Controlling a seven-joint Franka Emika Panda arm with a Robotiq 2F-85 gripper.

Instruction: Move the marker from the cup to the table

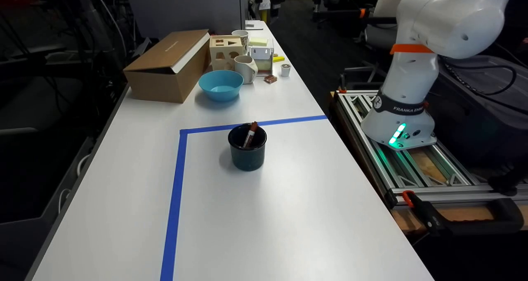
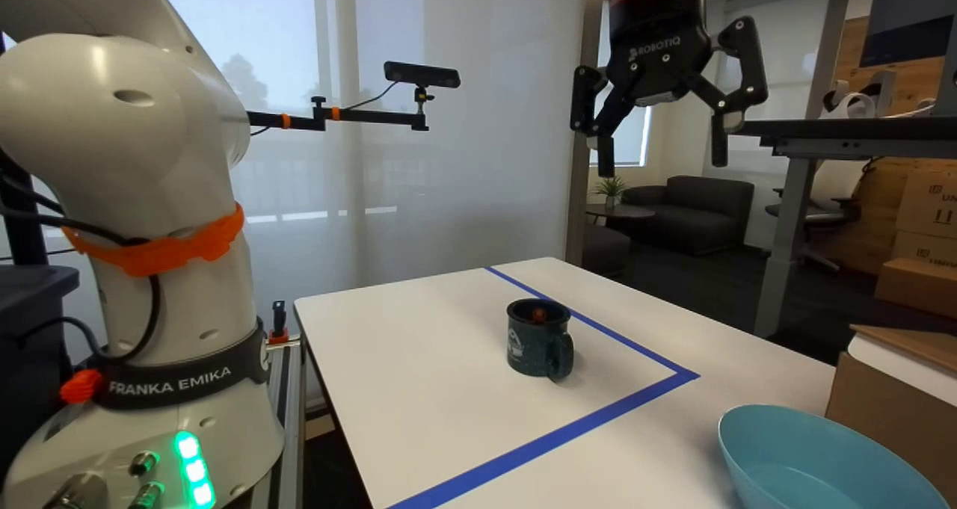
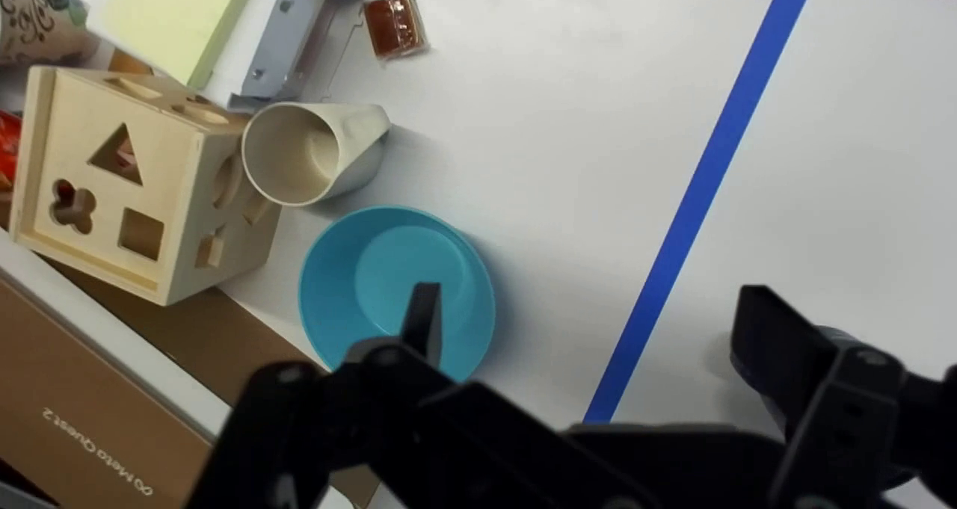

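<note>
The marker (image 1: 250, 134) leans upright inside the dark cup (image 1: 248, 159), its brown end above the rim. In an exterior view only its reddish-brown end (image 2: 539, 315) shows inside the cup (image 2: 528, 350), whose handle is visible. The cup stands on the white table (image 1: 297, 219), inside the blue tape lines. My gripper (image 2: 662, 152) is open and empty, high above the table and apart from the cup. In the wrist view the open fingers (image 3: 590, 300) span the tape line; the cup (image 3: 839, 335) is mostly hidden behind the right finger, and the marker is not visible there.
A light-blue bowl (image 1: 221, 86) stands beyond the tape, beside a cardboard box (image 1: 159, 81). Behind it are a wooden shape box (image 1: 225, 52), a light mug (image 1: 246, 70), a holder with notes (image 1: 261, 54) and a small brown packet (image 1: 270, 79).
</note>
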